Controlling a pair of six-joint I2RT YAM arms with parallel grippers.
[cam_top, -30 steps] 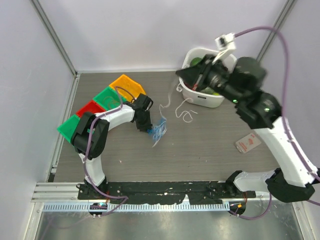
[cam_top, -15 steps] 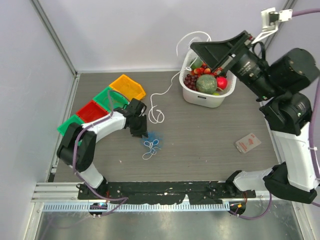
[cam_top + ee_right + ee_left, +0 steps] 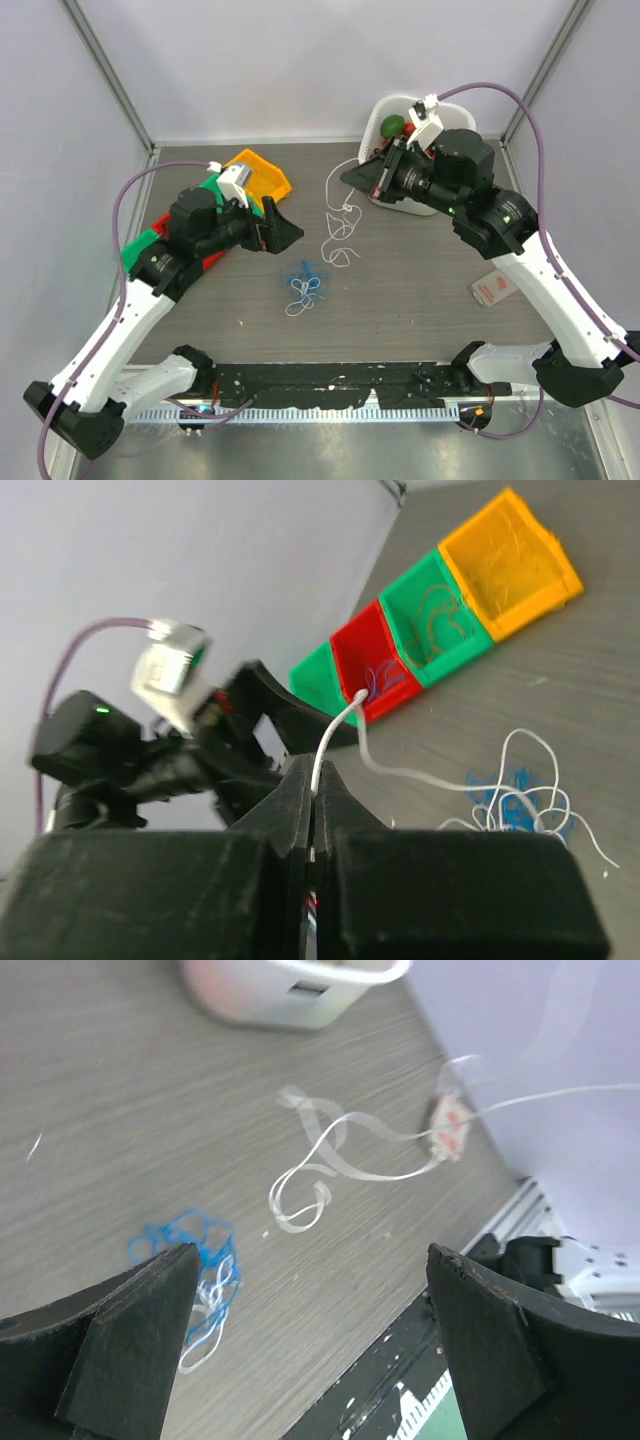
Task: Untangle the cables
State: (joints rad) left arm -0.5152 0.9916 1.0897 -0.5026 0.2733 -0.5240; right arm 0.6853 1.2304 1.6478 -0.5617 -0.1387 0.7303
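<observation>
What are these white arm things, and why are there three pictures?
They are two robot arms bolted to a table. One picture looks down from above; the other two come from a small camera on each wrist. On the table lie a mostly blue tangle of cables, coloured bins, a white basket and a small card. The right arm has its jaws shut on a white cable. The left arm has its jaws wide open, holding nothing.

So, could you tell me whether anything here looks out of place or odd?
A small red-and-white card lies askew near the table's right edge, apart from everything. The blue cable bunch mid-table has a whitish strand mixed in, while a white cable trails from the shut right gripper.
</observation>
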